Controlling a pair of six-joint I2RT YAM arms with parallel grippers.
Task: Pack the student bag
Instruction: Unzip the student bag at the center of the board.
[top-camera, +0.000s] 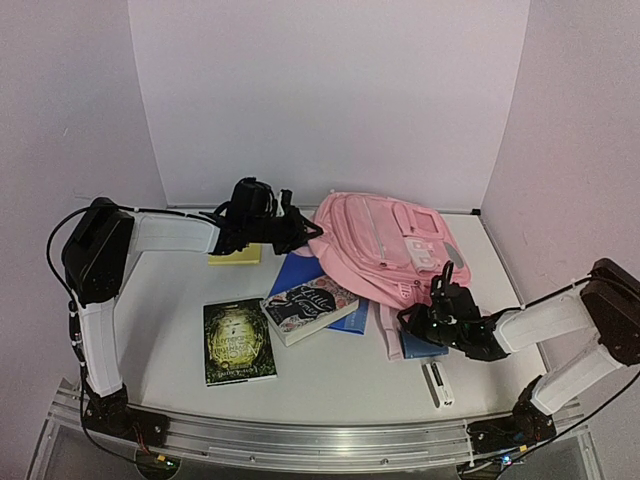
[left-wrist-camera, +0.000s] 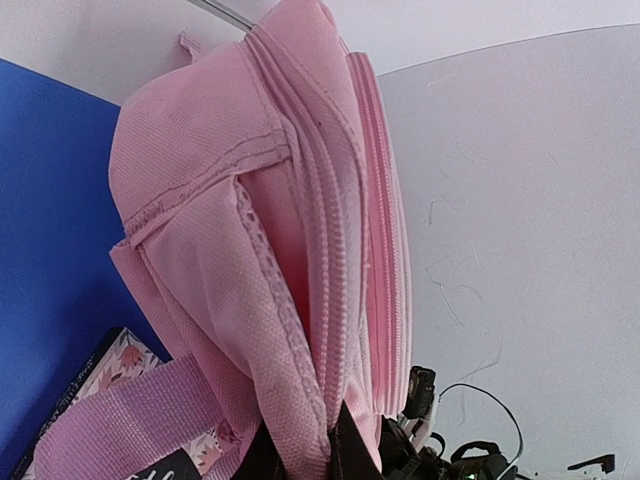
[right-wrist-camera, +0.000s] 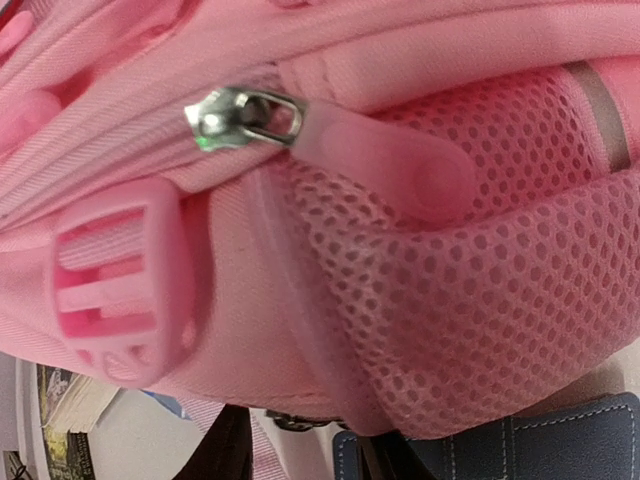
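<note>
I count one soft pink fabric backpack (top-camera: 375, 245), left hand (top-camera: 305, 238) pinched shut on its edge, right hand (top-camera: 440, 292) against it, grip unclear

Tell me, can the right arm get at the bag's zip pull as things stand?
Probably yes. The right gripper is at the side of the student bag; its wrist view shows the zip pull ahead, above the mesh pocket, with nothing across it.

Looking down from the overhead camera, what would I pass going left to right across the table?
Green-covered book → black book with a floral cover → pink student bag. The yellow pad, blue book and dark blue pouch overlap these sideways, so they are left out.
</note>
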